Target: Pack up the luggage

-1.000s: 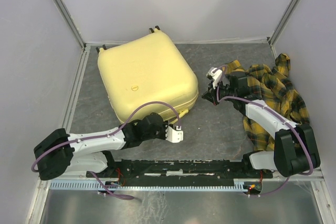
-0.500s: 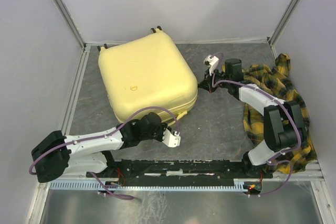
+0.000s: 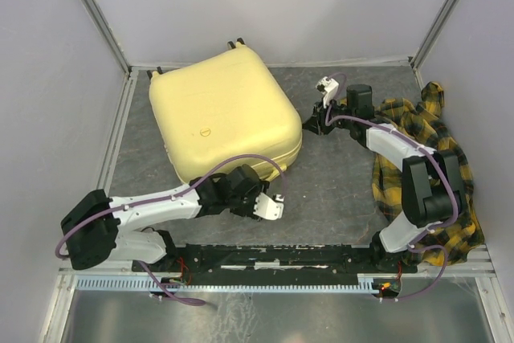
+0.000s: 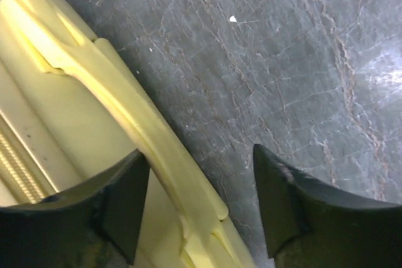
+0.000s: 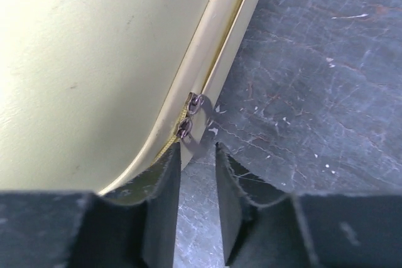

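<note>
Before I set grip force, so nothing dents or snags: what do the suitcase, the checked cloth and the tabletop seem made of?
The luggage: apparently hard moulded plastic, pale yellow, slight sheen, scuffed; metal zip pulls at its seam. The checked cloth: soft woven fabric, yellow-and-dark plaid, crumpled. The tabletop: dark grey, marble-like veins; stone or printed laminate, cannot tell.

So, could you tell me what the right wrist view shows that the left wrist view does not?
Only the right wrist view: two zip pulls on the seam of the luggage, just at the tips of the right gripper, whose fingers stand narrowly apart. Only the left wrist view: the handle, running through the wide gap of the left gripper. Both: the luggage's yellow shell and the grey table.
</note>
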Robot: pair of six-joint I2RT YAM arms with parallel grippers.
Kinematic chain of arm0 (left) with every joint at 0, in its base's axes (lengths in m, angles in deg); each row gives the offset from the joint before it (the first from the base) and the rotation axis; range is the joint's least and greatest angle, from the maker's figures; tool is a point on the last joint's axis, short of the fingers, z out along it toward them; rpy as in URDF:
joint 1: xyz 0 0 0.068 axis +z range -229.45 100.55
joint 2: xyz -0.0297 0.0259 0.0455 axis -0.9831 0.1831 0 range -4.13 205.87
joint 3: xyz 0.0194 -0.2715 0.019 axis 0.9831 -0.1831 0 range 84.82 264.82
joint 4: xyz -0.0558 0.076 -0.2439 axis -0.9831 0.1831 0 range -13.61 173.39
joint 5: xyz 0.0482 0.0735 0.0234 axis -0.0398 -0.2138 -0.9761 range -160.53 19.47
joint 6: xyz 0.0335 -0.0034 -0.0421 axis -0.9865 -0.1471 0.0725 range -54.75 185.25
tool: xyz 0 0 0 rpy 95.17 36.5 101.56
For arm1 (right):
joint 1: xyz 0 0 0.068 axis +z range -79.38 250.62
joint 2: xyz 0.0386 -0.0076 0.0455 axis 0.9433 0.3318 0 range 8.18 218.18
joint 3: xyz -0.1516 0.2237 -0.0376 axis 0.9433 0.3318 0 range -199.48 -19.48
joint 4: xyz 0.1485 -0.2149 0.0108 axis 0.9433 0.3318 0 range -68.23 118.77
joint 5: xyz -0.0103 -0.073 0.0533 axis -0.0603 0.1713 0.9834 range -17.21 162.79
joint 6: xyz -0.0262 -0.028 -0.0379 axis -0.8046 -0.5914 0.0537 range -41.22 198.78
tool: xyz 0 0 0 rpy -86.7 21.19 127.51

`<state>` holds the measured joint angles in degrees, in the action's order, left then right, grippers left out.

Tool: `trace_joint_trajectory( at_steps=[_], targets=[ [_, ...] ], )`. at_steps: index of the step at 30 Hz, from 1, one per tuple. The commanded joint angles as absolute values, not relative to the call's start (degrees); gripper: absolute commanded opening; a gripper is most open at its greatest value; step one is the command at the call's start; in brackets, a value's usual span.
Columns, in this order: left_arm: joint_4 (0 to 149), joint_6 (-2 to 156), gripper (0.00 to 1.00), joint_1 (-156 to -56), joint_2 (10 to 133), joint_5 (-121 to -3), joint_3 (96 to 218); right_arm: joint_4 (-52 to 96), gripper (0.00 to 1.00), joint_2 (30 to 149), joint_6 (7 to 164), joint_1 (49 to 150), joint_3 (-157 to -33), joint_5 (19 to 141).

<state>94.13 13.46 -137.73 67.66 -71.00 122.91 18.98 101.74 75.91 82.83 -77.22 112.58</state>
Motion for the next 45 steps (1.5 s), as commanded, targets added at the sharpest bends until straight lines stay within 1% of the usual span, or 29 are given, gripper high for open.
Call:
trace_joint_trajectory(
  at_steps=[1, 2, 8, 9, 15, 18, 19, 20, 21, 23, 27, 30, 36, 41, 45],
  targets=[
    [96.6, 18.1, 0.80, -138.7, 68.1, -74.5, 129.6, 17.4, 0.39, 97.0, 73.6, 82.4, -76.9, 111.0],
    [96.3, 18.5, 0.84, -139.3, 67.5, -75.4, 130.5, 17.8, 0.43, 96.6, 73.6, 82.4, -76.6, 110.5],
    [94.5, 19.4, 0.88, -145.5, 64.0, -83.8, 134.3, 19.6, 0.57, 94.5, 73.6, 82.4, -76.5, 108.0],
    [94.6, 20.1, 0.91, -146.1, 63.7, -84.8, 135.6, 20.0, 0.59, 94.4, 73.6, 82.4, -76.6, 107.4],
    [96.9, 20.6, 0.95, -146.0, 64.1, -91.6, 144.4, 22.7, 0.73, 94.6, 74.0, 82.3, -79.4, 103.4],
    [98.0, 21.7, 0.98, -144.9, 62.7, -92.7, 147.8, 24.2, 0.81, 95.9, 74.4, 82.1, -82.2, 101.8],
    [98.5, 22.3, 0.98, -144.0, 62.4, -92.7, 149.0, 24.7, 0.85, 96.4, 74.5, 82.1, -83.4, 101.5],
    [99.1, 22.7, 0.98, -142.7, 62.2, -92.7, 150.2, 25.3, 0.93, 97.0, 74.5, 82.1, -84.6, 101.1],
    [99.7, 22.9, 0.98, -141.0, 62.4, -92.6, 151.7, 26.0, 0.96, 97.9, 74.4, 82.1, -86.4, 100.8],
    [101.5, 25.3, 0.98, -136.3, 63.7, -91.7, 155.9, 27.2, 1.00, 99.4, 74.3, 82.1, -88.6, 100.0],
    [105.1, 33.5, 0.97, -123.6, 67.2, -87.1, 165.4, 30.1, 0.99, 102.7, 73.5, 82.1, -94.9, 99.3],
    [105.4, 39.8, 0.97, -115.0, 67.8, -83.5, 168.3, 32.7, 0.99, 106.3, 72.6, 82.0, -100.3, 99.0],
    [107.6, 55.4, 0.96, -93.6, 68.7, -74.5, 170.3, 36.1, 0.99, 114.7, 72.0, 82.1, -110.2, 97.9],
    [107.6, 64.4, 0.95, -75.5, 70.5, -67.1, 167.9, 36.3, 0.99, 121.0, 72.3, 82.1, -116.2, 98.8],
    [107.2, 71.8, 0.94, -61.9, 75.3, -59.5, 165.6, 37.8, 0.99, 126.7, 72.3, 82.3, -121.7, 100.5]
  ],
)
